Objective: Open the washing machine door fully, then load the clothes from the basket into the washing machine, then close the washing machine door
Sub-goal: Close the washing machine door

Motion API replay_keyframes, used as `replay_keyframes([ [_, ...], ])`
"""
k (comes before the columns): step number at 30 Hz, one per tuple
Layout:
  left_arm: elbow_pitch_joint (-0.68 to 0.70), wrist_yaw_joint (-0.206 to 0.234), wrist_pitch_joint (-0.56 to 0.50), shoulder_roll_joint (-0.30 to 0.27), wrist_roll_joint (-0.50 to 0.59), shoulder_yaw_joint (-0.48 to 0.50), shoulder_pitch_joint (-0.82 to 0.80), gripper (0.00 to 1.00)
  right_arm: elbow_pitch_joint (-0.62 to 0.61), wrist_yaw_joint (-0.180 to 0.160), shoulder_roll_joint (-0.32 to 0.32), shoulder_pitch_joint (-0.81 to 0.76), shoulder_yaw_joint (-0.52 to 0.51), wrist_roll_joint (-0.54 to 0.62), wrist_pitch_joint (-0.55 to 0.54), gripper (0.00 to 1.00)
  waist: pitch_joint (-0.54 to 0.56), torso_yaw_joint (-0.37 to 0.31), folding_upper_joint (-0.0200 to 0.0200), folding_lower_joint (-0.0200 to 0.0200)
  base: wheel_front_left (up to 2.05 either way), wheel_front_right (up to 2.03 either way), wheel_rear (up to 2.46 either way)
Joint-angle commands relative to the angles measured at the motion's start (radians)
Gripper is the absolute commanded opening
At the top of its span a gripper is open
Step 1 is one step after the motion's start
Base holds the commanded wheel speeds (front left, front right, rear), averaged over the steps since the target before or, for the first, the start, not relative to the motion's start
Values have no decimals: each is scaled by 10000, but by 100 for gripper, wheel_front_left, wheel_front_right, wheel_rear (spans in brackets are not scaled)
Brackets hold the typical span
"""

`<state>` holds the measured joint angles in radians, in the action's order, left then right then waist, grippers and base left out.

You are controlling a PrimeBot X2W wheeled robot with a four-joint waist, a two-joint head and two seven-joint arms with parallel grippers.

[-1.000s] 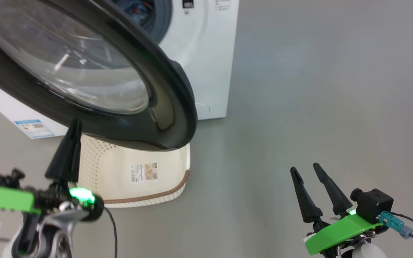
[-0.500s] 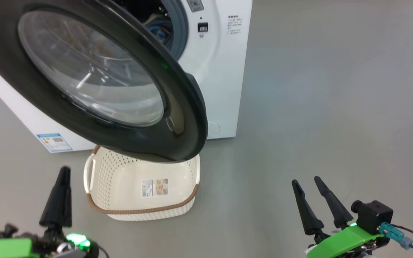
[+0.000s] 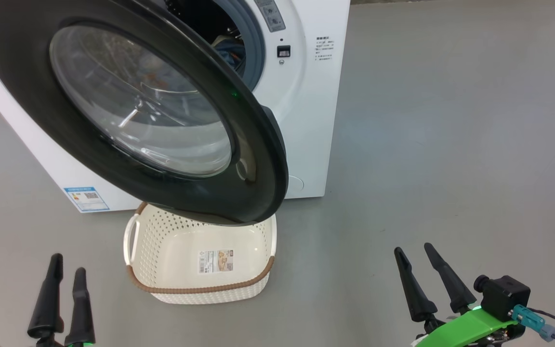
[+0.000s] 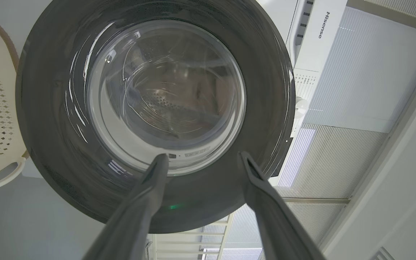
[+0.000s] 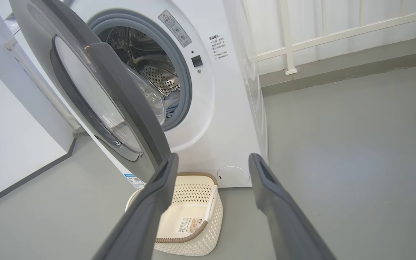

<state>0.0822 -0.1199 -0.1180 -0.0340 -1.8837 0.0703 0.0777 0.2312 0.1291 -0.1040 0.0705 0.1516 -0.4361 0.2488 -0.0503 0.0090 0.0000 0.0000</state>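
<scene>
Head view: big white front-loading washing machine (image 3: 306, 120) stands on the grey floor (image 3: 451, 144), upper left of frame. Its large round glossy black door (image 3: 263, 159), with a bulging clear glass window (image 3: 142, 111), is swung open toward the camera, left of the opening. The right wrist view shows the steel perforated drum (image 5: 157, 77) and grey-blue rubber gasket (image 5: 187, 86) exposed.

Small cream-white perforated plastic basket (image 3: 162, 241) with a brown woven-look rim sits on the floor just in front of the machine. Its far end is under the door's lower edge, and a label sticker (image 3: 216, 261) shows on its bottom. Blue fabric clothes (image 3: 231, 50) lie inside the drum, low at its mouth.

Left tool (image 3: 68, 265) is at lower left, fingers apart, gripping nothing, near the basket but not touching it. Its wrist view faces the door glass. Right tool (image 3: 413, 248) is at lower right, fingers apart, empty, well apart from basket and machine.
</scene>
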Motion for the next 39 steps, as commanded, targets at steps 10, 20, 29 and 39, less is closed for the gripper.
replay_keyframes([
  [10,469,-107,1322,-169,2775,200,-255,100,-268,16,-46,13,245,-93,127,100,60,52,0,0,0,0,0],
  [20,-32,-107,3708,-1218,7125,-660,-83,100,-309,16,-89,15,266,12,128,100,91,-7,0,0,0,0,0],
  [29,-218,-107,3795,-681,13521,246,-43,100,-422,16,-74,1,243,140,129,100,50,-24,0,0,0,0,0],
  [39,-408,-4,3797,-232,16825,678,271,100,-471,16,-85,0,252,307,129,100,5,-76,0,0,0,0,0],
])
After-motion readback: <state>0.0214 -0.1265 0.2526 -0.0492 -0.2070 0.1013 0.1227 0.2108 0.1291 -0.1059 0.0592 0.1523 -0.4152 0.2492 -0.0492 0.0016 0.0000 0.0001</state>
